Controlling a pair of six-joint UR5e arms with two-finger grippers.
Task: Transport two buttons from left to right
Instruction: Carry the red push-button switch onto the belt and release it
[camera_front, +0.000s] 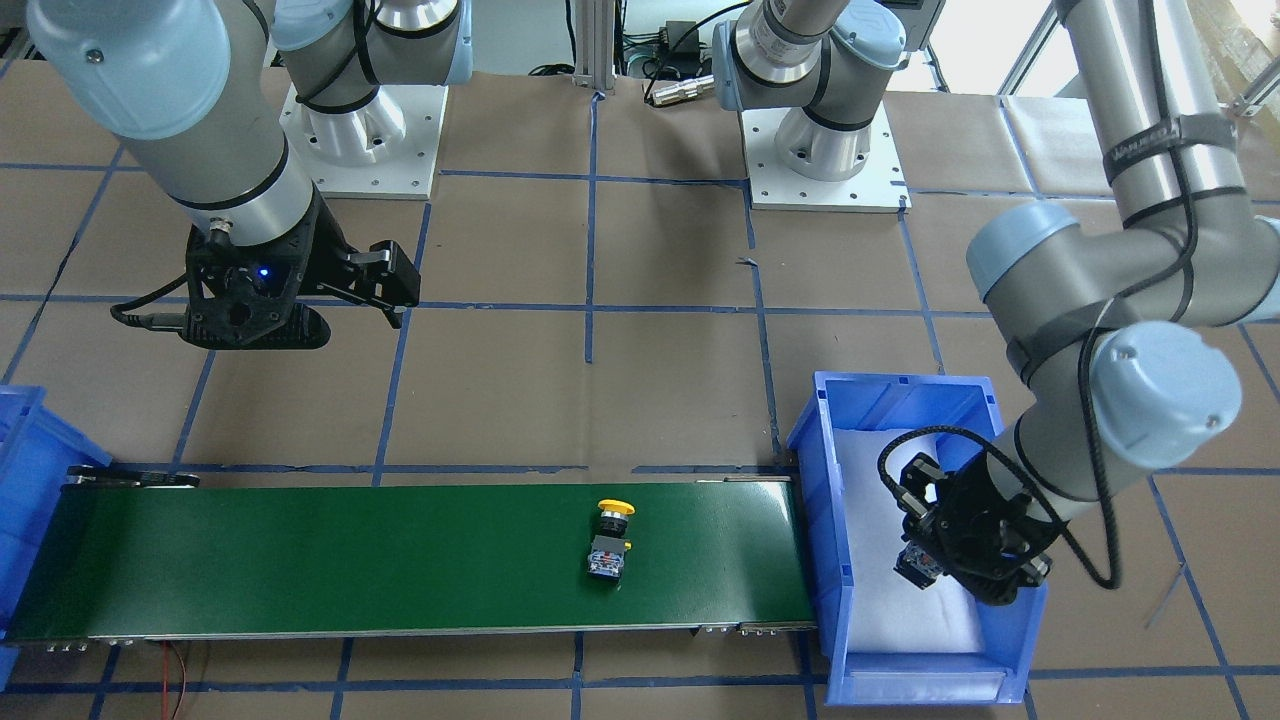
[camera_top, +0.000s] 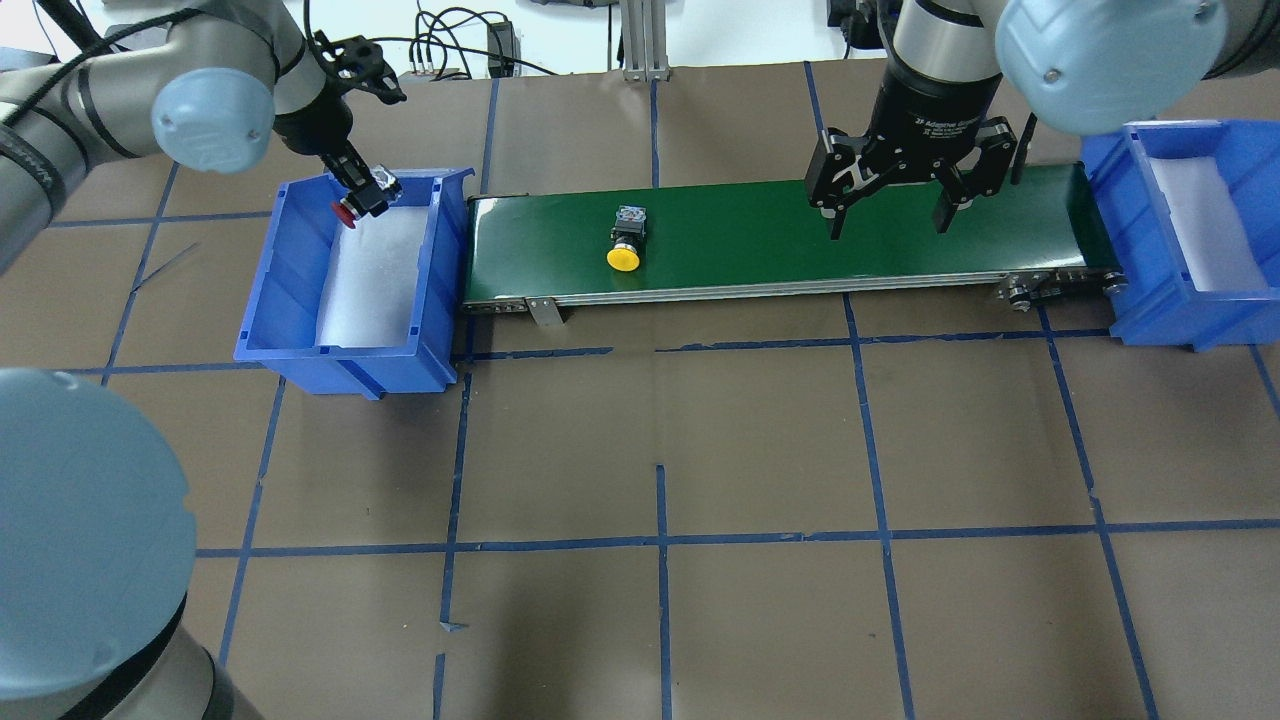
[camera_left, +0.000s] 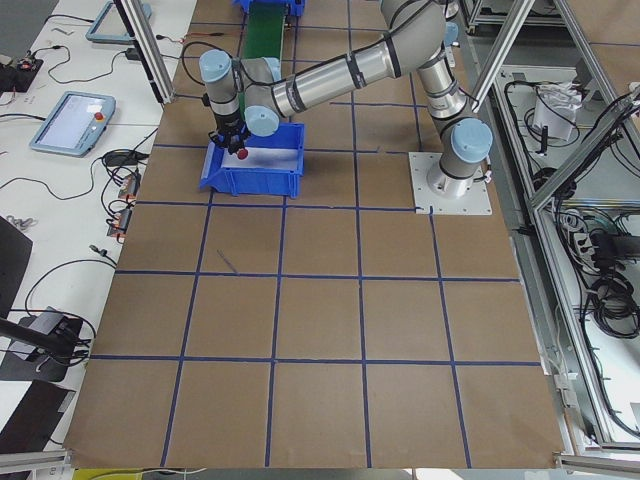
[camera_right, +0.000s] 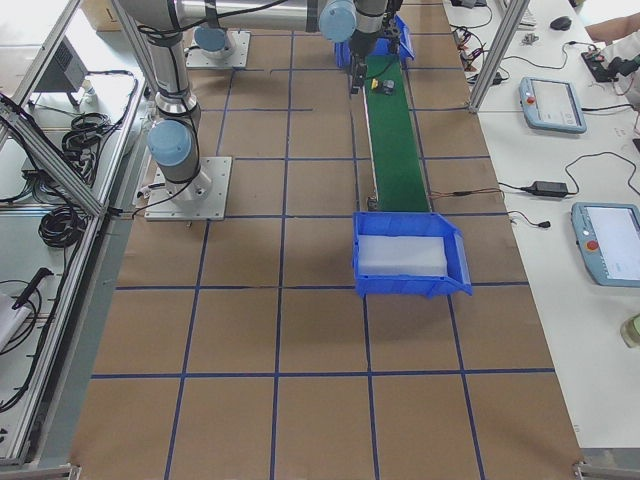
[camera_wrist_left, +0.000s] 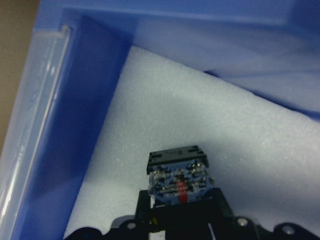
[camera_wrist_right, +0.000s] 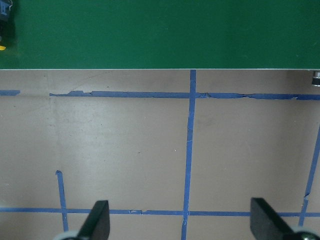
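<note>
The yellow button (camera_top: 624, 246) lies on its side on the green conveyor belt (camera_top: 760, 230), toward its left end; it also shows in the front-facing view (camera_front: 610, 545). My left gripper (camera_top: 366, 195) is shut on the red button (camera_top: 345, 211) and holds it over the white foam inside the left blue bin (camera_top: 290, 270). The left wrist view shows the red button's contact block (camera_wrist_left: 177, 175) between the jaws. My right gripper (camera_top: 888, 222) is open and empty, hanging above the table in front of the belt toward its right end, well apart from the yellow button.
A second blue bin (camera_top: 1130, 260) with white foam stands at the belt's right end. The belt's metal frame and rollers (camera_top: 1040, 285) stick out at its front right corner. Brown table (camera_top: 760, 450) with blue tape lines lies in front of the belt.
</note>
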